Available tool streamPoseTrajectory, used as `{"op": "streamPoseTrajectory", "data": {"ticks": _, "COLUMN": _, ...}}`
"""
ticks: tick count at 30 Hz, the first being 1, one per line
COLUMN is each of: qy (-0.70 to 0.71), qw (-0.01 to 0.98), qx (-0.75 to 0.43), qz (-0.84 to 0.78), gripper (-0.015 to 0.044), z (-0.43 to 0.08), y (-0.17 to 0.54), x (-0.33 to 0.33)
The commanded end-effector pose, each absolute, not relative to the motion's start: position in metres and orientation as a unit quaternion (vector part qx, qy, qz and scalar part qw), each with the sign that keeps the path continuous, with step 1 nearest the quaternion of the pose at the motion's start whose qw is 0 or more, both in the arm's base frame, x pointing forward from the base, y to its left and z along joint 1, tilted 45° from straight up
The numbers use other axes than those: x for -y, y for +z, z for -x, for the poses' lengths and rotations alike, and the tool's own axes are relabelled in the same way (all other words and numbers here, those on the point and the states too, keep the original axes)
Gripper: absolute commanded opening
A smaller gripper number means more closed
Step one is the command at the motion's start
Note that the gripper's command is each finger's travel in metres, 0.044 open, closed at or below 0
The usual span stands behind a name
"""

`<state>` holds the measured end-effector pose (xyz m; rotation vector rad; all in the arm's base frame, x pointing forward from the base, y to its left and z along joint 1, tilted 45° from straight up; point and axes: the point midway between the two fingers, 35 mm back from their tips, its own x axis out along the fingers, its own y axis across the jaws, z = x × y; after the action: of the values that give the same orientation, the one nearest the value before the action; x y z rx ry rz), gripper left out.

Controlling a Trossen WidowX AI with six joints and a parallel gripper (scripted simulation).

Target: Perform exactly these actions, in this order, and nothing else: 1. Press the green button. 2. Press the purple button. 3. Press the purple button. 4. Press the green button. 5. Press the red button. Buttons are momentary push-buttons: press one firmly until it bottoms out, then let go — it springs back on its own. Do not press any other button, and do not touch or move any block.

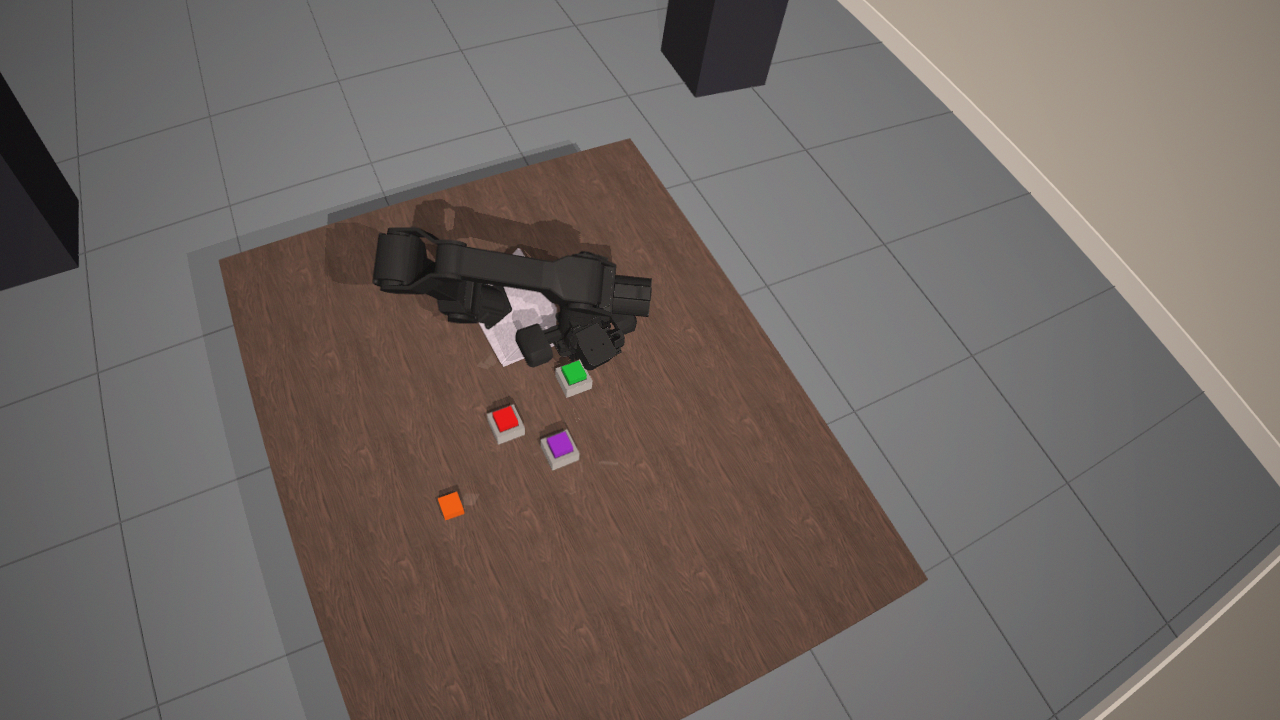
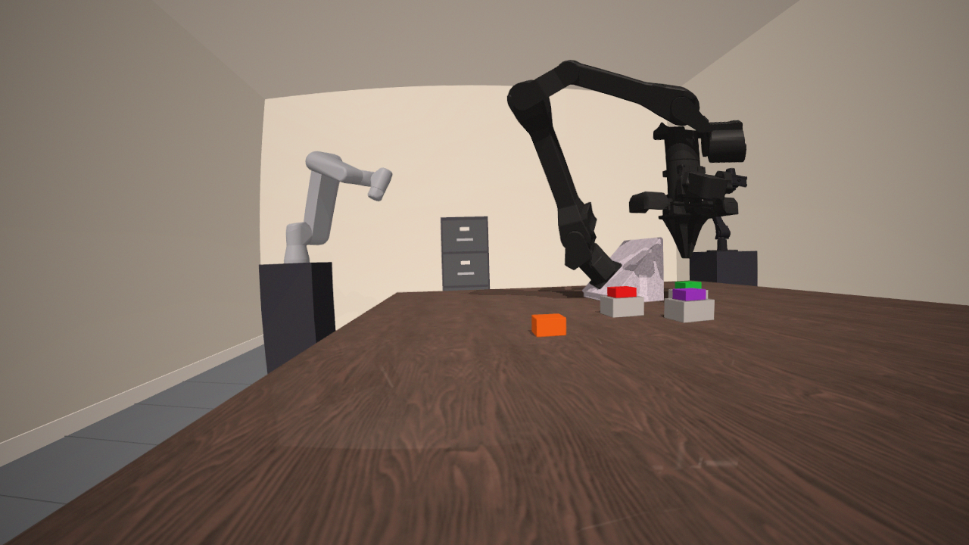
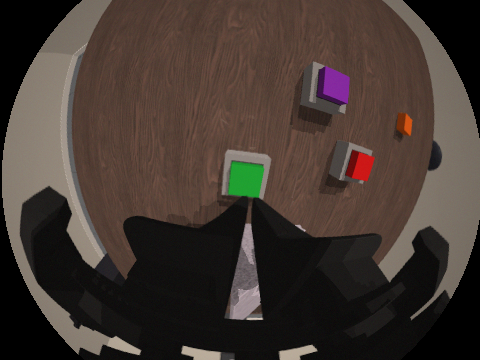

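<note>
The green button [image 1: 573, 372] [image 2: 688, 284] [image 3: 246, 179] stands raised on its grey base, the one closest to the arm. My gripper [image 2: 687, 256] [image 3: 249, 202] is shut and empty, pointing down. Its fingertips hang a little above the green button with a gap between. In the top view the fingertips are hidden under the wrist. The purple button [image 1: 559, 444] [image 2: 689, 294] [image 3: 334, 85] stands raised on its base, and in the exterior view it partly covers the green one. The red button [image 1: 505, 418] [image 2: 621, 291] [image 3: 360, 165] also stands raised on its base.
An orange block [image 1: 450, 505] [image 2: 549, 325] [image 3: 404, 124] lies on the wooden table [image 1: 671, 573] [image 2: 474, 406], beyond the red button from the arm. A pale marbled wedge [image 1: 503, 343] [image 2: 646, 271] stands by the arm's base.
</note>
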<state>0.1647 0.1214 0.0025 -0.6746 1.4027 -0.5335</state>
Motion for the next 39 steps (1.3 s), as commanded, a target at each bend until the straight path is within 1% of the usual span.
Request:
{"op": "streamPoseTrajectory", "data": {"ticks": 1, "qy": -0.234, "qw": 0.685, "qx": -0.624, "qz": 0.295, "gripper": 0.002, "z": -0.16, "y": 0.03, "x": -0.151}}
{"op": "streamPoseTrajectory", "data": {"ticks": 9, "qy": -0.232, "qw": 0.685, "qx": -0.624, "qz": 0.294, "gripper": 0.002, "z": -0.165, "y": 0.044, "x": -0.15}}
{"op": "streamPoseTrajectory", "data": {"ticks": 14, "qy": -0.231, "qw": 0.686, "qx": -0.624, "qz": 0.294, "gripper": 0.002, "z": -0.196, "y": 0.106, "x": -0.093}}
{"op": "streamPoseTrajectory", "data": {"ticks": 16, "qy": -0.234, "qw": 0.685, "qx": -0.623, "qz": 0.296, "gripper": 0.002, "z": -0.201, "y": 0.128, "x": -0.068}}
{"op": "streamPoseTrajectory", "data": {"ticks": 18, "qy": -0.236, "qw": 0.684, "qx": -0.623, "qz": 0.297, "gripper": 0.002, "z": -0.202, "y": 0.136, "x": -0.059}}
{"op": "streamPoseTrajectory", "data": {"ticks": 25, "qy": -0.236, "qw": 0.684, "qx": -0.623, "qz": 0.297, "gripper": 0.002, "z": -0.202, "y": 0.134, "x": -0.058}}
{"op": "streamPoseTrajectory", "data": {"ticks": 31, "qy": -0.237, "qw": 0.685, "qx": -0.622, "qz": 0.297, "gripper": 0.002, "z": -0.209, "y": 0.094, "x": -0.018}}
{"op": "streamPoseTrajectory", "data": {"ticks": 39, "qy": -0.237, "qw": 0.685, "qx": -0.622, "qz": 0.297, "gripper": 0.002, "z": -0.21, "y": 0.089, "x": -0.013}}
